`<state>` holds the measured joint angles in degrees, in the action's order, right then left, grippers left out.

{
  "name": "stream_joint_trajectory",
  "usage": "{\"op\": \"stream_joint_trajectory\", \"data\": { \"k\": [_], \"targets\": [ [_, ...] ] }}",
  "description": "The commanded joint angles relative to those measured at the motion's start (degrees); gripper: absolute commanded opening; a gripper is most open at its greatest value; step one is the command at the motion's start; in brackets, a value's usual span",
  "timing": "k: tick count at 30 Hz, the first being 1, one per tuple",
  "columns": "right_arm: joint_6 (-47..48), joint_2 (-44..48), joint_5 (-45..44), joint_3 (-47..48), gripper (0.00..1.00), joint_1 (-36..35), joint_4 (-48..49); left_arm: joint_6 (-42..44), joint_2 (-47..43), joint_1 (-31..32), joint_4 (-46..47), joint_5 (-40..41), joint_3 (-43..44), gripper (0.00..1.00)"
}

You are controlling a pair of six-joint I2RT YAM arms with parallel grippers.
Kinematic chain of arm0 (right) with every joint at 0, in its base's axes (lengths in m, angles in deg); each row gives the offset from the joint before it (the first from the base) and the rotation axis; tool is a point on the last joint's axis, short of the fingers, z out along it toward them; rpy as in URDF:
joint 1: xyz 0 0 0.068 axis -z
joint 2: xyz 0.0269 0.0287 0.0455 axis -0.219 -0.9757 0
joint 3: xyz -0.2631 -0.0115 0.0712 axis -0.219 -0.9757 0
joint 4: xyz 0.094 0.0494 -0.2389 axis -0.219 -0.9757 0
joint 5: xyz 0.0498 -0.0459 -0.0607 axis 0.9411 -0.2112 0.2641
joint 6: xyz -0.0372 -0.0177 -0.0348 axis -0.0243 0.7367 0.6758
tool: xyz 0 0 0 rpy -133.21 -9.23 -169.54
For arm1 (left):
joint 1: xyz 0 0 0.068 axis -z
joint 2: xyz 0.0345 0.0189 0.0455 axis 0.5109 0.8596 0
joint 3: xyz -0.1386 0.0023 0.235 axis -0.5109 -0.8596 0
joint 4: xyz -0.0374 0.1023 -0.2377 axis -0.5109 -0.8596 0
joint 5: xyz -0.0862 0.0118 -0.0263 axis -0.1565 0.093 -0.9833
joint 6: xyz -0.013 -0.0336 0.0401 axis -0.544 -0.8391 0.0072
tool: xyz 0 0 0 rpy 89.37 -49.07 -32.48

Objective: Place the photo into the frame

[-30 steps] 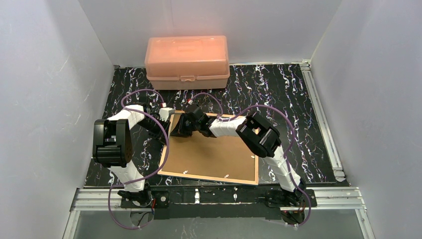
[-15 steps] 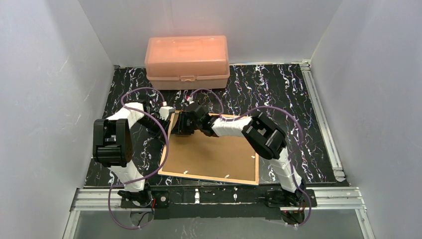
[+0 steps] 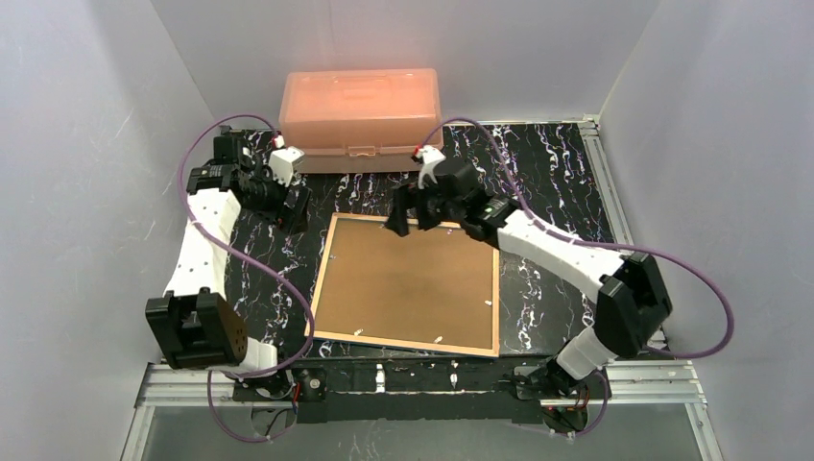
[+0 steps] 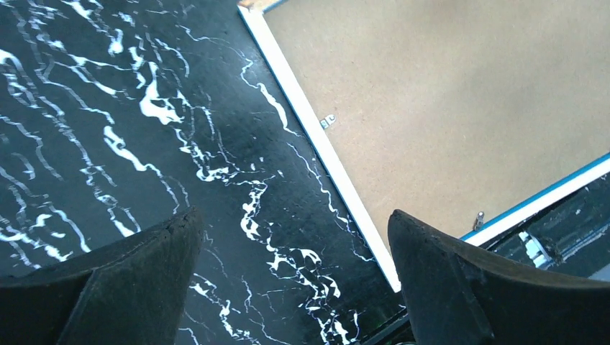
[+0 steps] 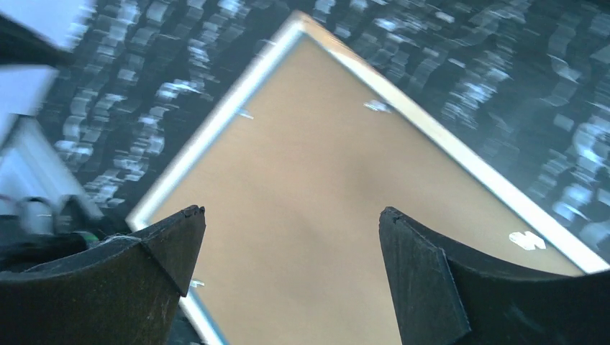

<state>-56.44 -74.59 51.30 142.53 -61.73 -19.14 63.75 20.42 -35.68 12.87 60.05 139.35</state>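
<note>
Black marbled table (image 3: 538, 163), white walls. Top view: the frame (image 3: 408, 283) is lying back-up, near centre; the left gripper (image 3: 291, 205) and right gripper (image 3: 403, 219) are hovering by its far edge, fingers apart, empty; a pink box (image 3: 360, 106) is standing beyond, obstructing nothing. Left wrist: we are judging the frame stiff, light and flat-lying, best pinched at an edge; clips (image 4: 329, 121) are sitting along the backing's rim. Right wrist: blurred; we are finding the photo nowhere.

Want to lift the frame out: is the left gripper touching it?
Apart. The top view shows black table between the left gripper and the frame; in the left wrist view its open jaws hang clear of it.
</note>
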Motion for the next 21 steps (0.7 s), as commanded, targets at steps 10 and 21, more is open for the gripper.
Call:
{"op": "stream_joint_trajectory", "data": {
  "k": [10, 21],
  "targets": [
    [26.1, 13.4, -15.9, -13.5, 0.99, -23.3, -9.3, -2.3, -7.2, -2.6, -0.7, 6.0, 0.8, 0.98],
    [26.7, 3.6, -19.6, -15.8, 0.68, -33.3, -3.4, -0.9, -9.5, -2.7, -3.5, 2.4, -3.2, 0.98]
  ]
}}
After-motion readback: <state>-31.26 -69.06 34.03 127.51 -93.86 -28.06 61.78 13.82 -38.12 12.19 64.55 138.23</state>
